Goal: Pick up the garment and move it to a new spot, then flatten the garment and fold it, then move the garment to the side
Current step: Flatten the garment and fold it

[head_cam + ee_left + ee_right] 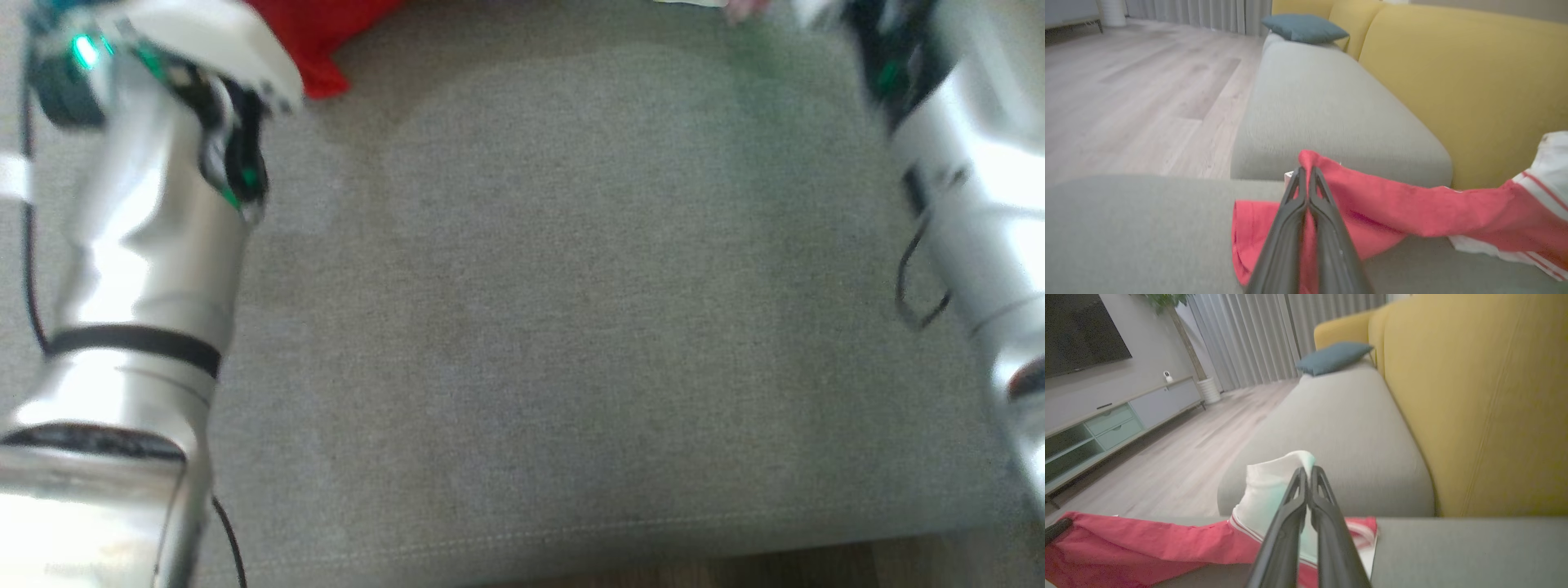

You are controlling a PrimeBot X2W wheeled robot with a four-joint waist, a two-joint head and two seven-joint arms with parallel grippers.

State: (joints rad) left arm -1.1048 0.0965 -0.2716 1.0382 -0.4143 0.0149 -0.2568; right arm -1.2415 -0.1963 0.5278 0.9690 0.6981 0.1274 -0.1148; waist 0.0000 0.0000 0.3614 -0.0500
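A: Garments, count?
B: One garment (1392,204). Red body, white end with thin red stripes. It is held up at both ends over the near seat cushion (1126,228), drawn out lengthwise between the two hands.

A: Hands, state of each?
B: Two. Left hand (1306,171): both fingers pressed together, with a peak of red cloth pinched at the tips and raised off the cushion. Right hand (1308,471): fingers closed the same way, clamping the white end, which stands in a point above the tips.

A: Head view?
B: Blurred. Two pale arms: left forearm (147,245) at the left edge, right forearm (971,204) at the right edge, bare grey cushion between them. One red corner of the garment shows at the top, beside the left forearm.

A: Seating?
B: Two grey seat cushions in the left wrist view. The near one is under the garment, and the far seat cushion (1323,110) sits just beyond it.

A: Anything else?
B: One teal pillow (1304,27) at the far end, against the backrest. Wood floor (1126,81) alongside.
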